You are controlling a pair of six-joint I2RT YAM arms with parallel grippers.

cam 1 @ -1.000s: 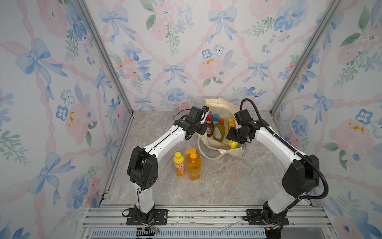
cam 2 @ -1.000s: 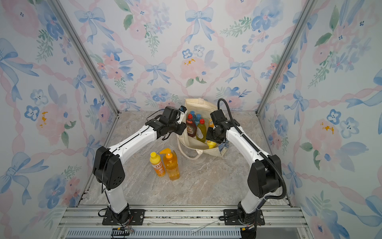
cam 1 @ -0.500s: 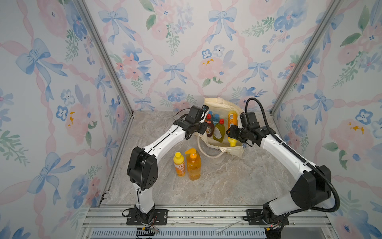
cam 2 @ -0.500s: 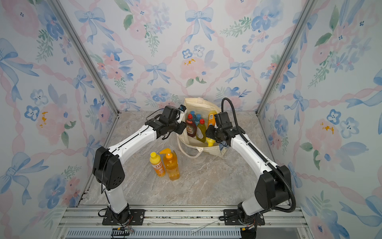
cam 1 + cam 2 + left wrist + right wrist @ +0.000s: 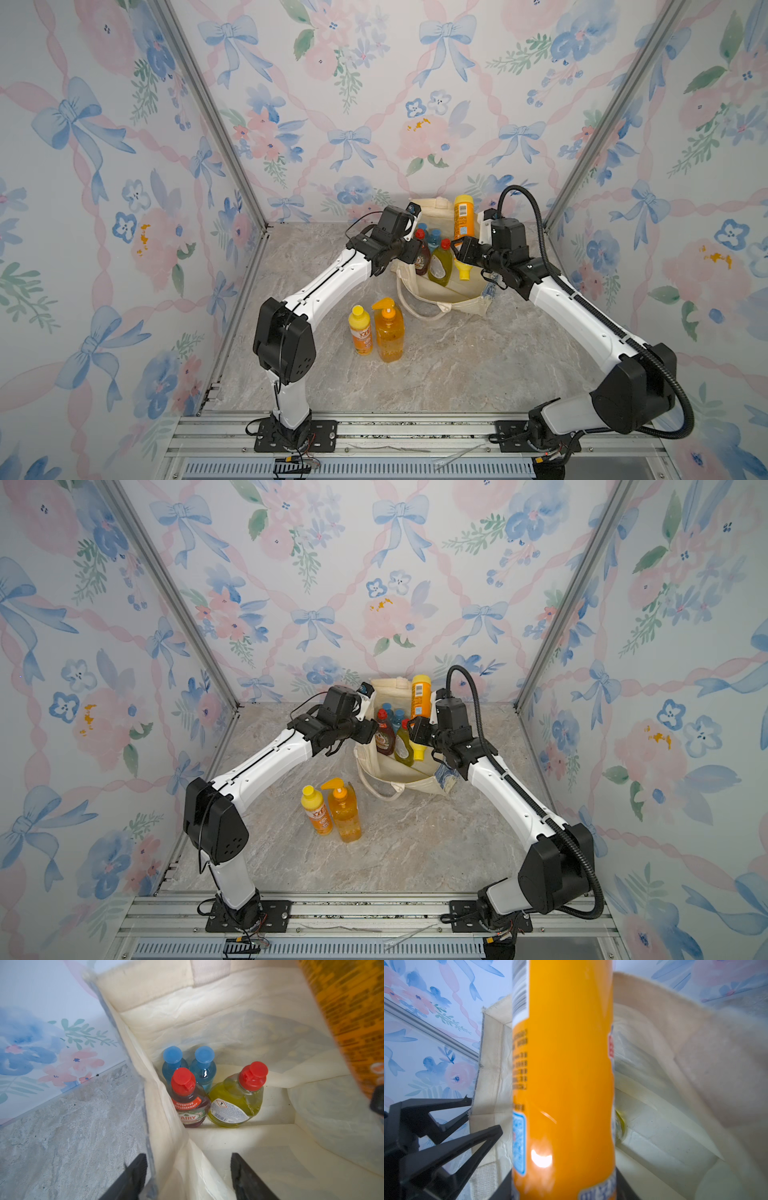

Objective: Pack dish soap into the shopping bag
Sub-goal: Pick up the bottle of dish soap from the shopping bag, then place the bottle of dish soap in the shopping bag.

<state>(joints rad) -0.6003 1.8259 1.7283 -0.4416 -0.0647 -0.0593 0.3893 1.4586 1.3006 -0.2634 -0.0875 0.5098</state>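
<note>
**A:** What is different from a second ago?

**B:** Two things. The left gripper [image 5: 189,1158] stands wider now. Its jaws are apart astride the side wall of the shopping bag [image 5: 465,306], one inside and one outside, and I see no pinch on the cloth. And the orange dish soap bottle [image 5: 463,218], clamped in the right gripper [image 5: 459,250], sits higher than it did.

**A:** Where is the bottle exactly?

**B:** Over the bag's open mouth, above the free side, next to the four bottles [image 5: 234,1103] already standing inside. I can't tell whether its tip is below the rim.

**A:** What does that mean for packing?

**B:** My guess is that the mouth is no longer being held open, so the bag has to keep its shape by itself for the drop.

**A:** Which way does the bottle point?

**B:** It is upside down, with the yellow cap [image 5: 464,272] downward toward the bag's floor and the base up. The long axis is close to upright
</note>
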